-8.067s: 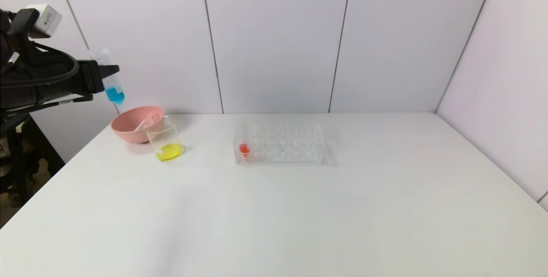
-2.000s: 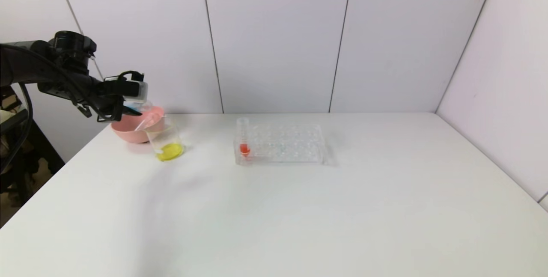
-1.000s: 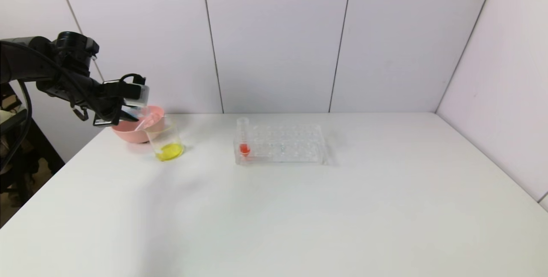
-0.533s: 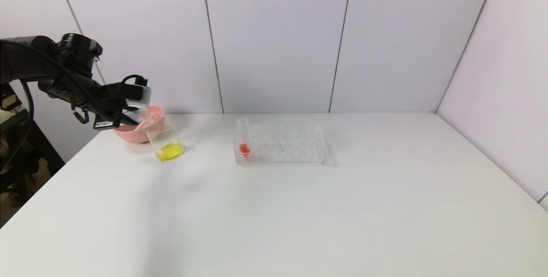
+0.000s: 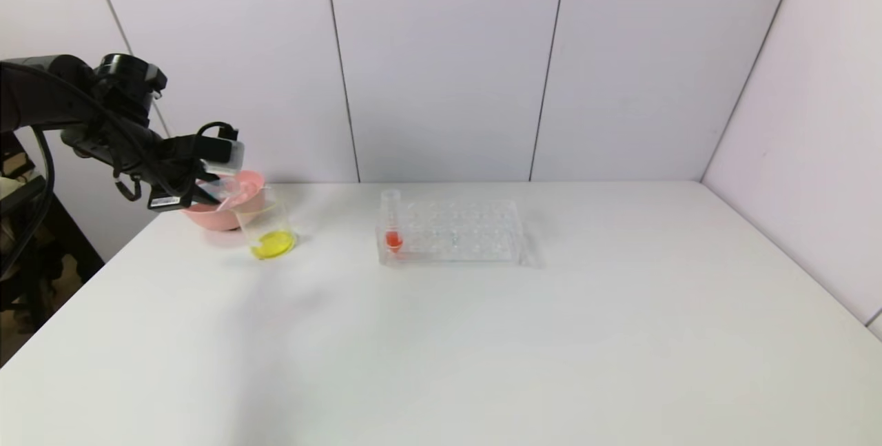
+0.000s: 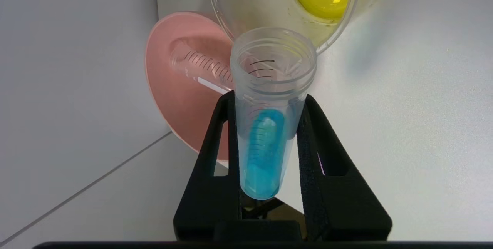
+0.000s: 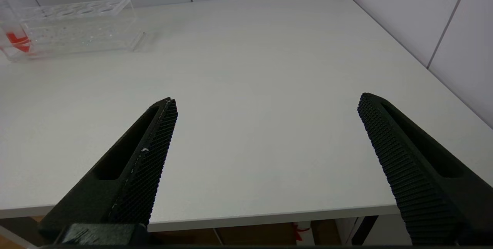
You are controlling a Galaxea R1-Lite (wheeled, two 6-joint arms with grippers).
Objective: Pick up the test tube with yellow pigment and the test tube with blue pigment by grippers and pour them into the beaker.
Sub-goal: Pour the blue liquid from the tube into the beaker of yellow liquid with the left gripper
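Left black hand [image 5: 207, 192], at the far left of the head view, clamped on the slim clear test tube with blue pigment [image 6: 269, 126]; tube tipped nearly level, open mouth aimed toward the small clear glass beaker [image 5: 267, 229] with a pool of yellow liquid in its bottom. In the left wrist view, two black fingers [image 6: 215, 156] pressed against either side of the tube, blue liquid lying along its lower part, none at the rim. Mouth of the tube just beside the beaker's rim [image 6: 285, 29] in that view, whether touching cannot be told. Round pink bowl [image 5: 219, 203] just behind the beaker at left of the head view, an empty clear graduated tube [image 6: 200, 68] lying inside it; whether it is the yellow-pigment tube cannot be told. Clear plastic tube rack [image 5: 451, 232] near the middle of the white surface [image 5: 482, 349], well apart from the beaker, with a clear tube holding red liquid [image 5: 393, 222] upright in its left end. Right black hand [image 7: 265, 137] seen only in the right wrist view, spread wide with nothing between its fingers, hovering over the near edge of the surface; rack [image 7: 73, 27] in that frame's upper left.
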